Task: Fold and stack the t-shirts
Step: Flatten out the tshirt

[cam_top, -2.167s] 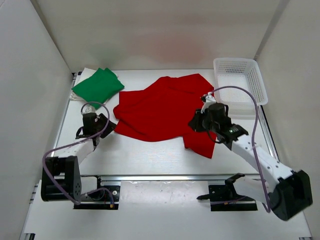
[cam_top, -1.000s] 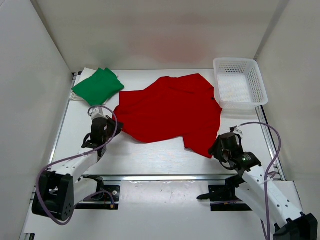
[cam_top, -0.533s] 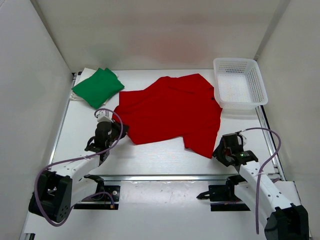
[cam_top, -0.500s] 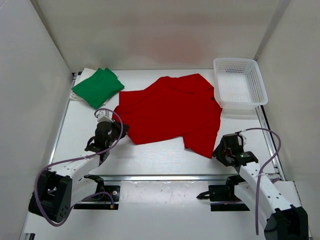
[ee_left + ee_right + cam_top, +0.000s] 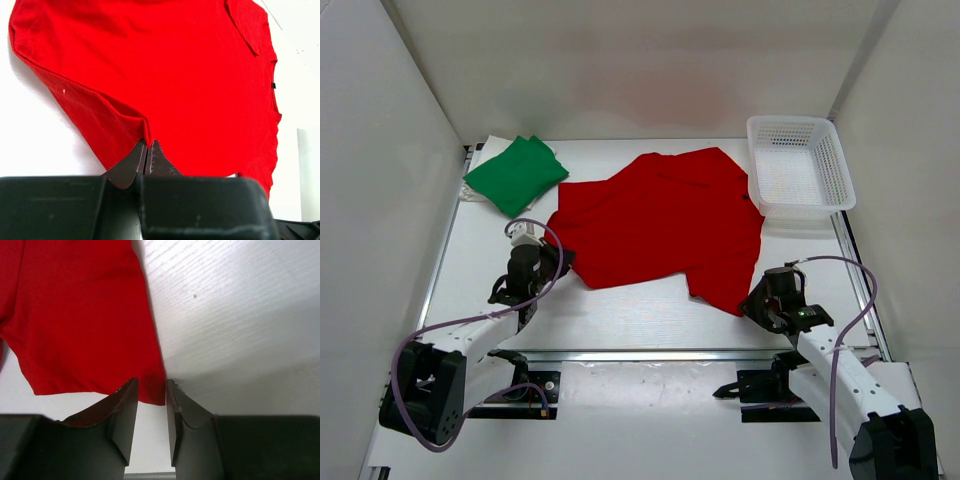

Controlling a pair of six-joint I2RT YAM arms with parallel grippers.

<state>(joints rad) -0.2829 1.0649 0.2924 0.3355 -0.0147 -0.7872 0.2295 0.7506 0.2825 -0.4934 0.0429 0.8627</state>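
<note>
**A:** Where do we stand?

**B:** One green t-shirt [image 5: 516, 173] lies folded at ten o'clock. One red t-shirt [image 5: 655, 225] sprawls unfolded across the middle of the desk [image 5: 620, 320]. Folding and stacking it remain, I'd say.

**A:** Grippers?

**B:** The left gripper [image 5: 146, 145] pinches its eight o'clock hem. The right gripper [image 5: 150, 385], jaws slightly parted, straddles the five o'clock corner. One basket [image 5: 800, 160] sits at two o'clock.

Light: bright, even, diffuse, from overhead; we log the white walls [image 5: 620, 70] and table [image 5: 620, 320] near washout. Shadows: soft, faint, under the red t-shirt [image 5: 165, 75] hem. Focus: we find the overhead view sharp; wrist views blur at their dark lower edge.
</note>
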